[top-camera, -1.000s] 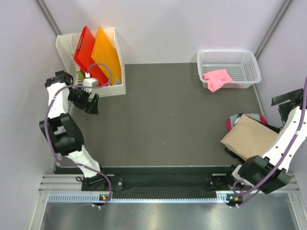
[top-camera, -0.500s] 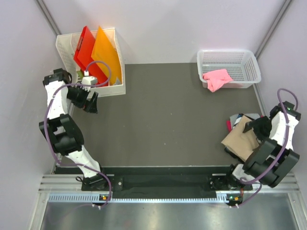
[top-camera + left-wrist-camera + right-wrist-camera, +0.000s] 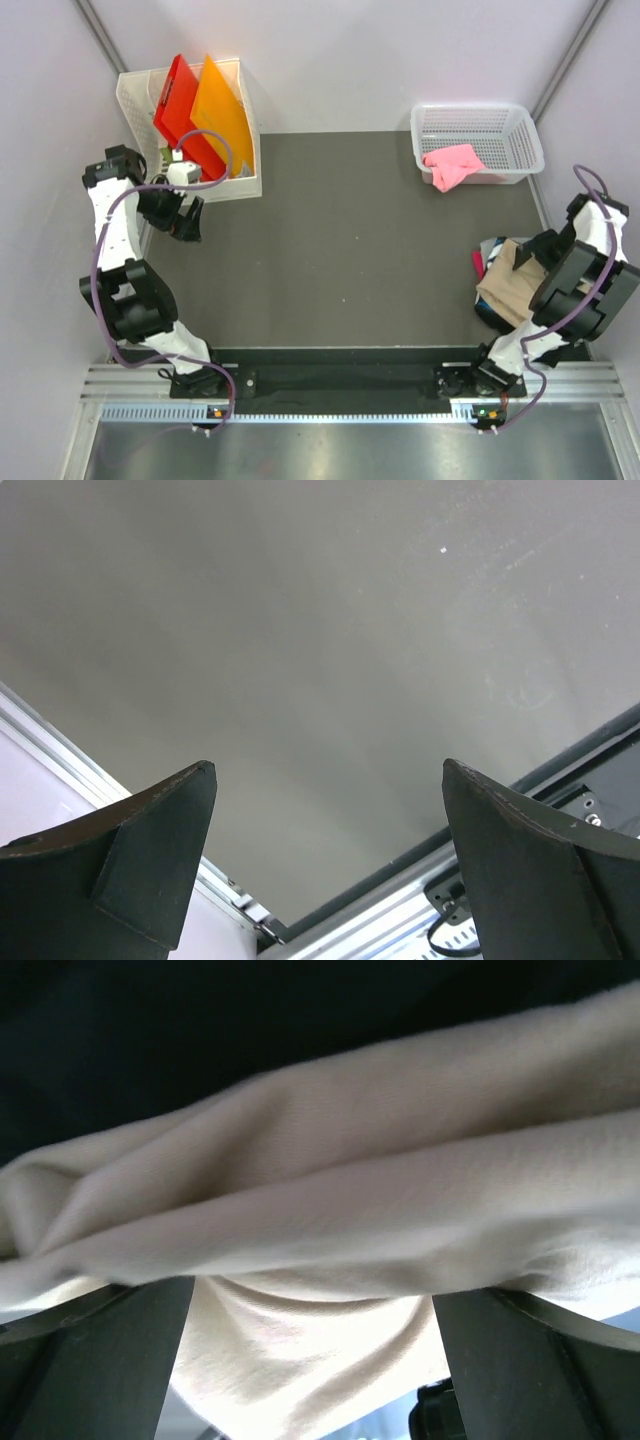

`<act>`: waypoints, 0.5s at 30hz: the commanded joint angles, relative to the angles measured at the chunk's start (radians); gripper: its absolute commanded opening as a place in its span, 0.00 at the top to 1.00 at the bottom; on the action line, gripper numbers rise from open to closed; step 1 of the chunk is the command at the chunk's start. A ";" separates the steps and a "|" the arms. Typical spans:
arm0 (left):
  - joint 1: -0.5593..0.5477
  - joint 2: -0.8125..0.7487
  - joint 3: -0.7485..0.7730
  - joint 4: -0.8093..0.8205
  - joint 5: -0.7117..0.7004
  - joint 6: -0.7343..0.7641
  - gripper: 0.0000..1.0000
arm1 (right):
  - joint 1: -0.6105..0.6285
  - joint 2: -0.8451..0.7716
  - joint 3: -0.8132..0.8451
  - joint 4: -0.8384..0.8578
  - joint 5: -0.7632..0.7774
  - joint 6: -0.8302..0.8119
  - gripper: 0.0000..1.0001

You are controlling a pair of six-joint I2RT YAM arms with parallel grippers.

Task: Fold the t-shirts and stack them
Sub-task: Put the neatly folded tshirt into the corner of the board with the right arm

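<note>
Tan t-shirt (image 3: 500, 290): bunched at the right edge of the worktop (image 3: 350, 240), on top of the black t-shirt, partly hidden under the right arm.
Black t-shirt (image 3: 492, 247): beneath the tan one, only its edges showing.
Pink t-shirt (image 3: 452, 165): crumpled in the white basket (image 3: 520, 125) at the far right corner, well apart from the other two, spilling over the near wall.
Right hand (image 3: 520, 260): down at the tan t-shirt, fingers spread wide. In the wrist view, soft folds bunched between them, not pinched; touching or not cannot be told.
Left hand (image 3: 190, 222): spread wide, holding nothing, above bare worktop just beside the white bin.
White bin (image 3: 245, 185): at the far left corner, with a red sheet (image 3: 175, 105) and an orange sheet (image 3: 222, 115) leaning inside.
</note>
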 commanded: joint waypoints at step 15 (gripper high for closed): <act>0.006 -0.097 0.046 -0.068 -0.043 0.008 0.01 | 0.405 -0.141 0.467 0.004 -0.307 -0.043 0.00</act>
